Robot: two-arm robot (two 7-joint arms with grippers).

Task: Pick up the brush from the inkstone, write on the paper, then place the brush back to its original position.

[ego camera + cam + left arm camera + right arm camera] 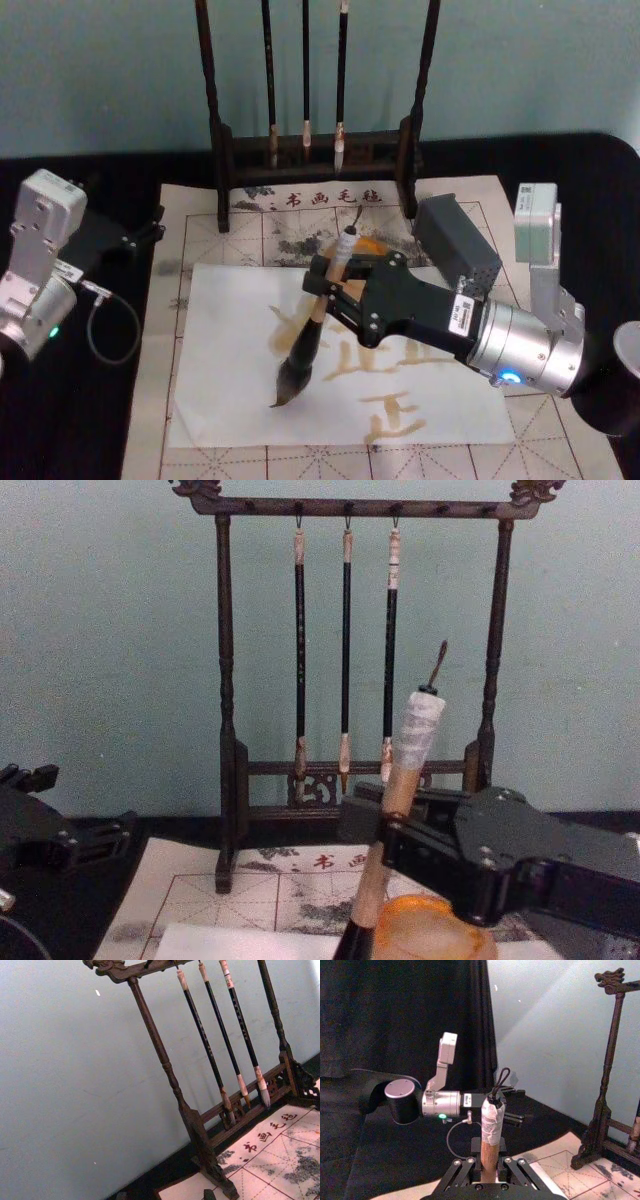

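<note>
Above paper (222, 385), right jaws tight around brush (306, 345)

Paper (230, 340) flat on the mat (200, 240), on the tabletop (70, 430). Over the paper's left half: brush (305, 345), tilted, tip touching the sheet, clamped in the right end effector (325, 283). Just behind the paper: inkstone (430, 930). Behind the paper's right part: block (455, 240). Farther behind the paper: rack (360, 150). Left of the paper, near the mat's edge: left end effector (155, 228).
</note>
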